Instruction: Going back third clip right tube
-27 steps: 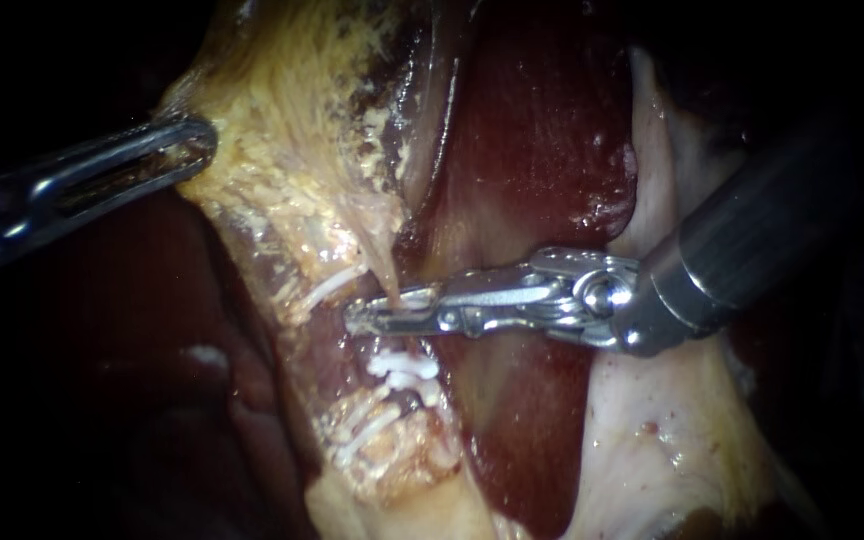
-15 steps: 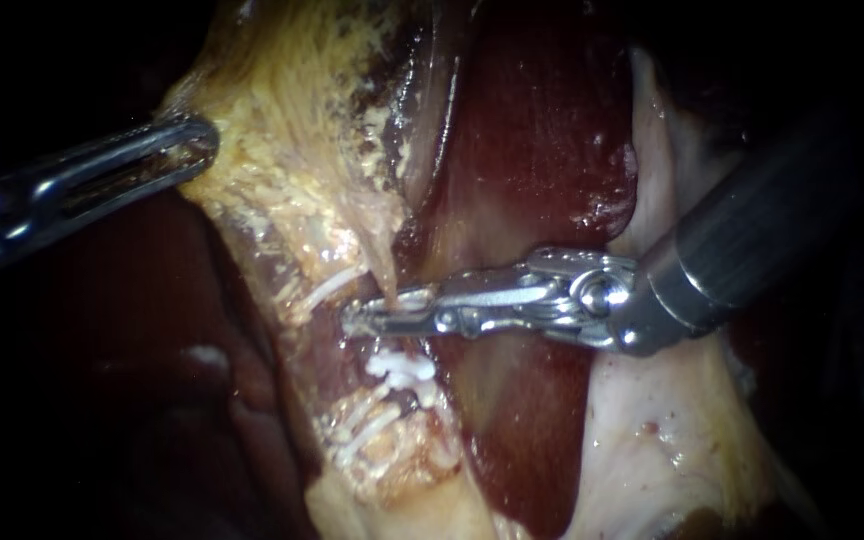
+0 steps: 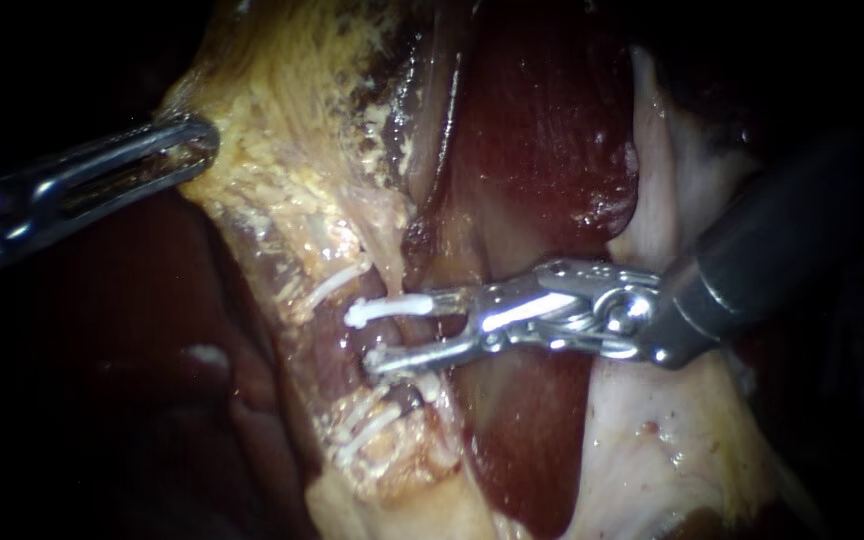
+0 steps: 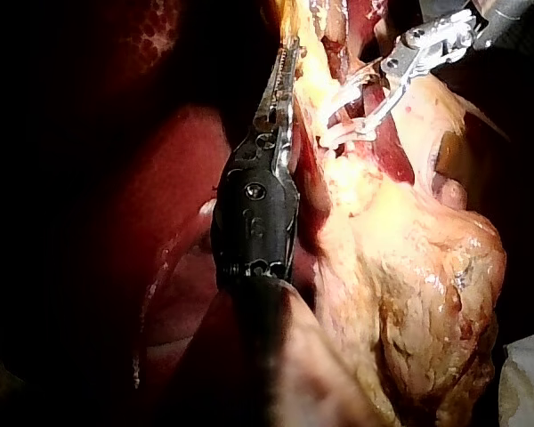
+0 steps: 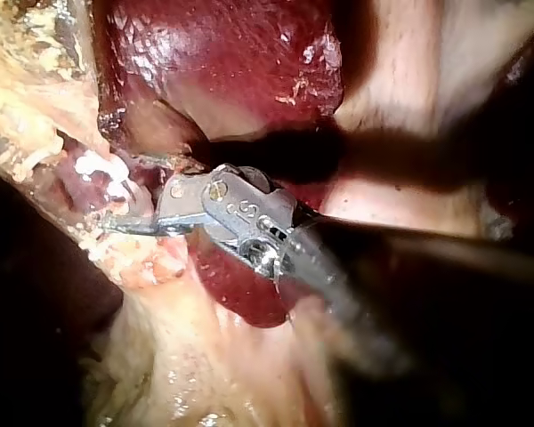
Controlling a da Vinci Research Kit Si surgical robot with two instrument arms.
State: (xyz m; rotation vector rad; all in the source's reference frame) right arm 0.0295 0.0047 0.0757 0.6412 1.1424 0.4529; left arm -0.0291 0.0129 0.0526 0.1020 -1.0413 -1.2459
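Left instrument is clamped shut, right instrument spread open.

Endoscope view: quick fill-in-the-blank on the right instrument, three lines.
1. The right instrument's jaws stand ___.
2. A white ___ lies along its upper jaw.
3. The dark red organ behind it is the ___.
Missing words: open; clip; liver.

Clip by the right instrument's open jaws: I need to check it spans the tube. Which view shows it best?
Endoscope view: the clip shows full length across the tube, by the right instrument's open jaws. Left wrist view: small, far ahead. Right wrist view: only unclear white bits ahead of the jaws.
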